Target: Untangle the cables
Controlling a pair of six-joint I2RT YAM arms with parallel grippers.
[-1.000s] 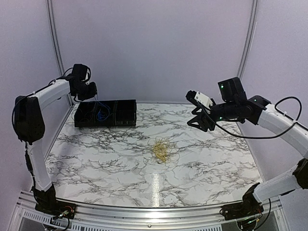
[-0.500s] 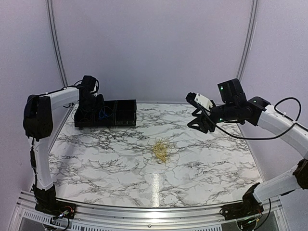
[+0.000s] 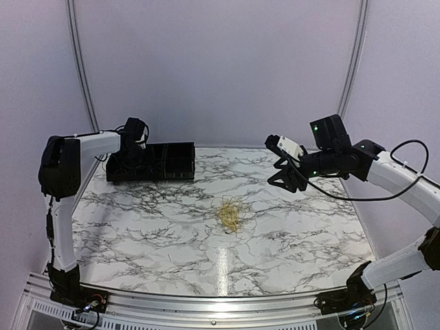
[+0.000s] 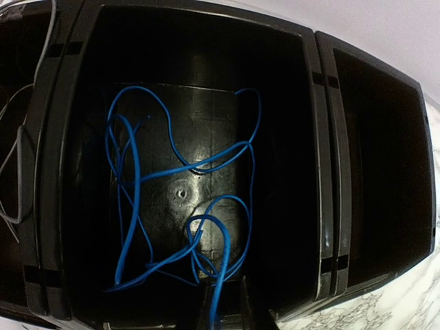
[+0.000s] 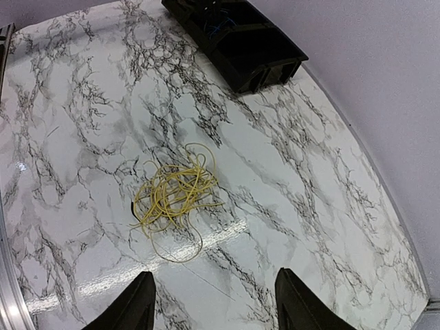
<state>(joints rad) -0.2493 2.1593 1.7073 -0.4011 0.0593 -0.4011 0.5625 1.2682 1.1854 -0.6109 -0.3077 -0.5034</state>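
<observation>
Looking down past the right gripper [image 5: 216, 306], its two black fingers [image 5: 137, 306] stand wide apart with only bare marble table [image 5: 295, 179] between them. Just ahead lies a yellow cable tangle [image 5: 172, 192], loose loops flat on the table, touching neither finger. Up at the far edge sits a black tray [image 5: 268, 72], a bit of blue cable [image 5: 218, 26] showing inside.

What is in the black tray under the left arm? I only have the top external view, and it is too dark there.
Observer: The left wrist view shows a blue cable looped loosely on the floor of the tray's middle compartment.
Operator: Anything beside it?
Observer: A thin pale cable lies in the compartment at that view's left edge.
Operator: And the right arm?
Observer: Its wrist view shows the right fingers spread apart with nothing between them.
</observation>
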